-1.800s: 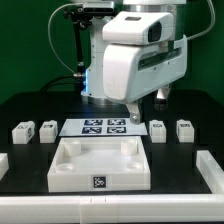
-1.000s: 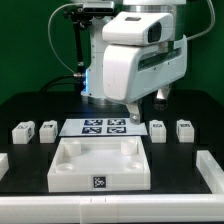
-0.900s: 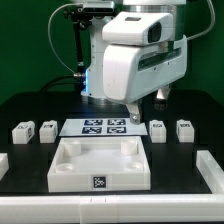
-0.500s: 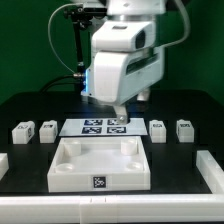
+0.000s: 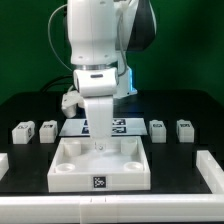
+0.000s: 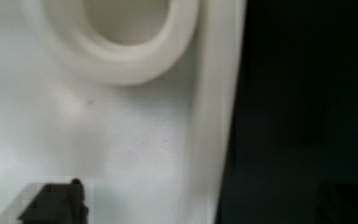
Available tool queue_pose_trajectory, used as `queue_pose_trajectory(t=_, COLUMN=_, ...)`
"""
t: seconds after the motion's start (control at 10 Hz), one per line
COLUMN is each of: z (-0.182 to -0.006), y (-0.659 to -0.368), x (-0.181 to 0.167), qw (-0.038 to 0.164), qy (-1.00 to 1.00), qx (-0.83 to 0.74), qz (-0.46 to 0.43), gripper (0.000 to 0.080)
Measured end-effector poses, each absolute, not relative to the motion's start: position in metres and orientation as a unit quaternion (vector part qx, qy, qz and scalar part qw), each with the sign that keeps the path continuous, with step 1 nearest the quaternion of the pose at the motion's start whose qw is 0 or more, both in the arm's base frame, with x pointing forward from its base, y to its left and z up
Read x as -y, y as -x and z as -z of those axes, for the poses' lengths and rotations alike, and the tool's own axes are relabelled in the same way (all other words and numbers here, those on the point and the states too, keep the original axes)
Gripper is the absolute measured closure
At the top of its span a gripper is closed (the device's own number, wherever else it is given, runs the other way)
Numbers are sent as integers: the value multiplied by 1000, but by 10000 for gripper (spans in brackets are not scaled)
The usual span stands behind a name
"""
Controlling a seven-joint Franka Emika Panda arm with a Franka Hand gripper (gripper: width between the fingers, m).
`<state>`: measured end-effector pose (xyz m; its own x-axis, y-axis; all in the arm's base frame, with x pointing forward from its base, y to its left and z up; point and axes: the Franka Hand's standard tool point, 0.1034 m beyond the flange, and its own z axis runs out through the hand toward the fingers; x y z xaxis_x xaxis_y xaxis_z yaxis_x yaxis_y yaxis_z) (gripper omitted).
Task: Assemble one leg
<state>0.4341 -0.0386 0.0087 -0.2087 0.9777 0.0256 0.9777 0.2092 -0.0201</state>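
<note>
Fingers [image 6: 51,203] spread wide and empty, I straddle the square part's [image 5: 70,165] far rim beside a socket [image 6: 123,40]. The legs [image 5: 157,128] lie in pairs either side of it, untouched. Likely next: gripping that rim squarely.

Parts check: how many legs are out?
4: outer left leg, inner left leg, inner right leg, outer right leg, by the exterior view's sides. The arm may hide others.
</note>
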Motion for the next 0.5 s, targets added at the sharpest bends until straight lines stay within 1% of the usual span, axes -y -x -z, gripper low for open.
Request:
queue_pose_trajectory(t=0.1, z=-9, y=-434, x=39, qw=17, qy=631, qx=776, qz=0, gripper=150)
queue_pose_trajectory(t=0.2, z=-8, y=-433, x=39, qw=17, qy=631, qx=776, qz=-1, gripper=248)
queue_pose_trajectory(t=0.3, z=-8, y=-433, x=40, qw=17, qy=631, qx=775, qz=-1, gripper=389)
queue_pose_trajectory(t=0.4, z=-8, y=-433, x=40, qw=17, qy=631, qx=775, qz=-1, gripper=389)
queue_pose_trajectory(t=0.5, z=-8, y=-433, x=40, qw=17, qy=631, qx=775, qz=-1, gripper=573)
